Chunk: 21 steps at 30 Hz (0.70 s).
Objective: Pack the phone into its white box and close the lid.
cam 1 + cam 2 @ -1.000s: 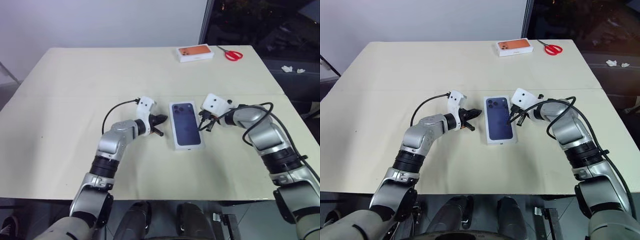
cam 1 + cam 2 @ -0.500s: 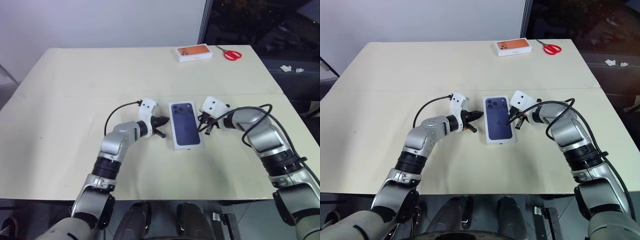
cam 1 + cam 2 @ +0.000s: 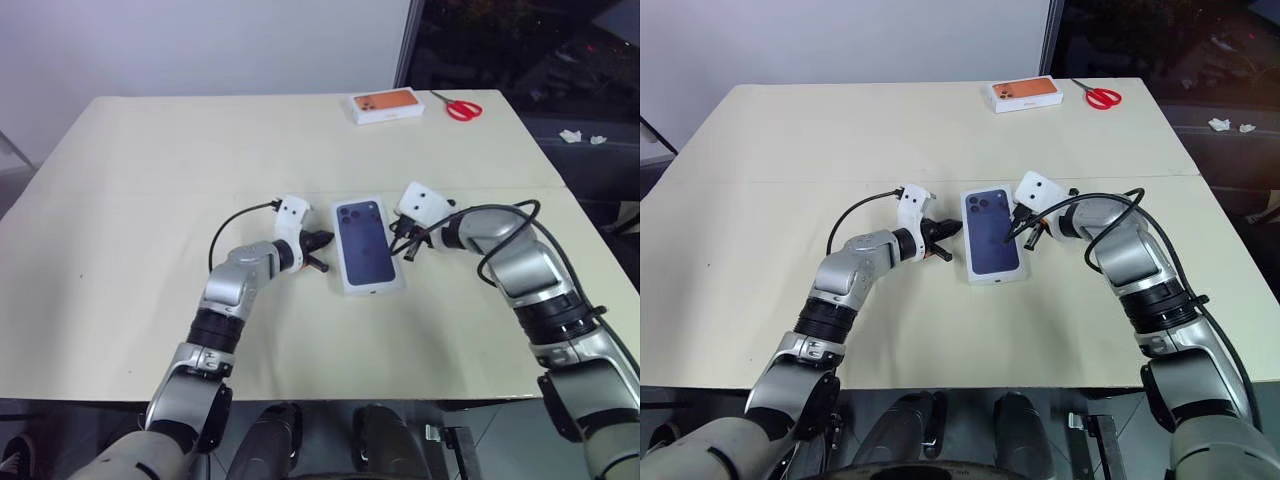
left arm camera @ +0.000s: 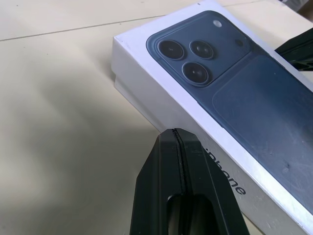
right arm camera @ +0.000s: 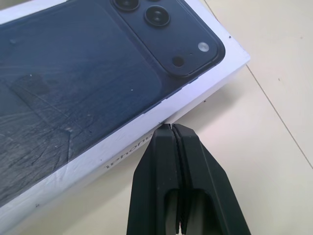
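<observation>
Since a moment ago, nudged a little toward the left gripper [image 3: 322, 252] and turned a bit: the lid [image 3: 366, 243], sitting on the box flat on the table [image 3: 150, 200]. Squeezed from both sides now, between the left gripper and the right gripper [image 3: 401, 238]. Both pinched tight shut, tips pressed against the lid's long sides, holding nothing.

a: what is the supporting surface?
b: a pale beige table [image 3: 150, 200] with a seam across its width.
a: what lies on it?
b: the closed white box, the lid [image 3: 366, 243] on top, near the middle; an orange-printed box [image 3: 388, 104] and red-handled scissors [image 3: 460, 107] near the far edge.
</observation>
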Each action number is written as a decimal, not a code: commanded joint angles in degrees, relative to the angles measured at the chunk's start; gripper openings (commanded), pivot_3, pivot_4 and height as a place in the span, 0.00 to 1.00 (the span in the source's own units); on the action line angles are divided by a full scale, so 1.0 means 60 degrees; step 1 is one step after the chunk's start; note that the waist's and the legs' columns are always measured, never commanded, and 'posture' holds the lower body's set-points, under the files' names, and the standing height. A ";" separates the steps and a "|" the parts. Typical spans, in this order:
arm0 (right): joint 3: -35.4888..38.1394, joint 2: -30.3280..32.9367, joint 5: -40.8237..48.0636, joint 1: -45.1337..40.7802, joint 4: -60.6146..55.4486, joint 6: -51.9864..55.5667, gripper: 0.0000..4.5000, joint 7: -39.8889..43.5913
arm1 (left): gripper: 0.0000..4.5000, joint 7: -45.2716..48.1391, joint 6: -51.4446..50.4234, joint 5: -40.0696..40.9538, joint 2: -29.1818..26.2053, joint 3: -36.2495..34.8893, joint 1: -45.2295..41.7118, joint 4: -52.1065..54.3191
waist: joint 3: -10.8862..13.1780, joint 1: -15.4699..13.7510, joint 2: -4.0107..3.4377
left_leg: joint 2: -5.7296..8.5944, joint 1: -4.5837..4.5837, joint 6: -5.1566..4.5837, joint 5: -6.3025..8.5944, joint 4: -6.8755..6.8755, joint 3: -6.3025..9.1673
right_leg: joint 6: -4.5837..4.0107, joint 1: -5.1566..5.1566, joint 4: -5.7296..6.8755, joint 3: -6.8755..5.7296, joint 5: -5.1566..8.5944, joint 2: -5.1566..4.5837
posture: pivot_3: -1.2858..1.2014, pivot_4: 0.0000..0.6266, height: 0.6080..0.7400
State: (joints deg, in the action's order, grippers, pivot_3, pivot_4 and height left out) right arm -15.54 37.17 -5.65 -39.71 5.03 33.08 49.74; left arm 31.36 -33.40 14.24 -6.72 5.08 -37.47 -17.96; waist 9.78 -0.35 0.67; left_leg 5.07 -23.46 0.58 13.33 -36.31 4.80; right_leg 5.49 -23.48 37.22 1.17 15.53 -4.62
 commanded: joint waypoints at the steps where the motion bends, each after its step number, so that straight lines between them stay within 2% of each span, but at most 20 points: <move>1: -0.0163 -0.0050 -0.0205 -0.0109 -0.0027 -0.0316 0.01 -0.0055 | 0.00 0.0058 0.0167 -0.0005 0.0117 0.0052 -0.0231 0.0087 | 0.0000 0.0001 0.0000 | 0.0000 0.0000 0.0000 0.0000 0.0000 0.0000 | 0.0000 0.0000 0.0000 0.0000 0.0000 0.0000 | 0.52 0.24 1.00; 6: -0.0080 0.0120 -0.0356 -0.0057 0.0012 -0.0502 0.01 -0.0048 | 0.00 -0.0010 0.0282 -0.0089 0.0015 -0.0012 -0.0134 0.0233 | 0.0000 -0.0004 0.0000 | 0.0000 0.0000 0.0002 -0.0001 -0.0001 0.0000 | 0.0000 0.0000 0.0000 0.0000 0.0000 0.0000 | 0.52 0.24 1.00; 14: 0.1715 -0.0375 0.1059 -0.1123 0.0321 0.0048 0.01 -0.0423 | 0.00 -0.0328 0.0053 0.0723 0.0109 -0.1057 -0.0912 0.0941 | 0.0002 0.0003 0.0002 | 0.0000 -0.0001 0.0002 -0.0001 -0.0001 0.0001 | 0.0000 -0.0002 0.0002 0.0000 0.0000 0.0000 | 0.52 0.24 1.00; 18: 0.1321 -0.0782 0.0915 -0.1211 0.0387 -0.0149 0.01 -0.0579 | 0.00 -0.0374 0.0598 0.0527 0.0461 -0.1012 -0.1628 0.0118 | -0.0004 -0.0027 0.0011 | -0.0001 0.0000 0.0003 -0.0002 -0.0001 0.0001 | 0.0000 0.0004 -0.0001 -0.0003 -0.0001 0.0001 | 0.52 0.24 1.00; 21: 0.0992 -0.1075 0.0779 -0.0977 0.0519 -0.0293 0.01 -0.0728 | 0.00 -0.0208 0.1160 -0.0222 0.0447 -0.0286 -0.1600 -0.0716 | -0.0005 -0.0024 0.0009 | 0.0009 0.0000 0.0003 -0.0002 -0.0002 -0.0006 | 0.0000 0.0005 -0.0002 -0.0001 -0.0001 0.0002 | 0.52 0.24 1.00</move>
State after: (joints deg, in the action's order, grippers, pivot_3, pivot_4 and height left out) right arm -9.30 30.83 -0.51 -45.89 8.18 32.45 46.10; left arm 29.65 -28.09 14.85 -3.91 1.53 -47.83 -20.17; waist 9.74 -0.49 0.73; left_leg 5.13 -23.46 0.59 13.32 -36.33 4.76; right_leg 5.49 -23.45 37.21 1.18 15.53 -4.60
